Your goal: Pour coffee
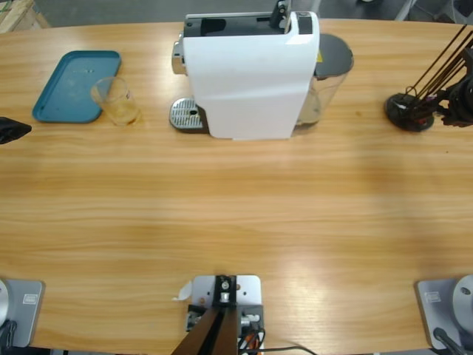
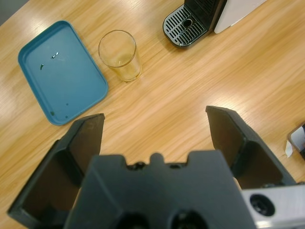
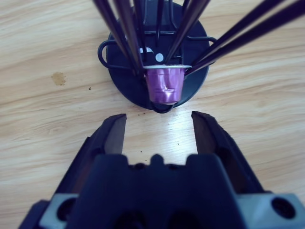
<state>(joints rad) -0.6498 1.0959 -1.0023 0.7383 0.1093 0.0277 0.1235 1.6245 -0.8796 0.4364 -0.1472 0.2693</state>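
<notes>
No coffee shows in any view. An empty clear tumbler with a faint yellowish tint stands upright beside a teal tray. A white coffee machine stands at the back middle, its perforated drip grid bare. My left gripper is open and empty, hanging well short of the tumbler; only its black tip shows at the high view's left edge. My right gripper is open just in front of a purple capsule held in a black wire holder.
The machine's clear water tank sits on its right side. The holder's thin black rods slant up toward the top right corner. A small brown stain marks the wood beside the holder. Bare wooden table spreads across the front.
</notes>
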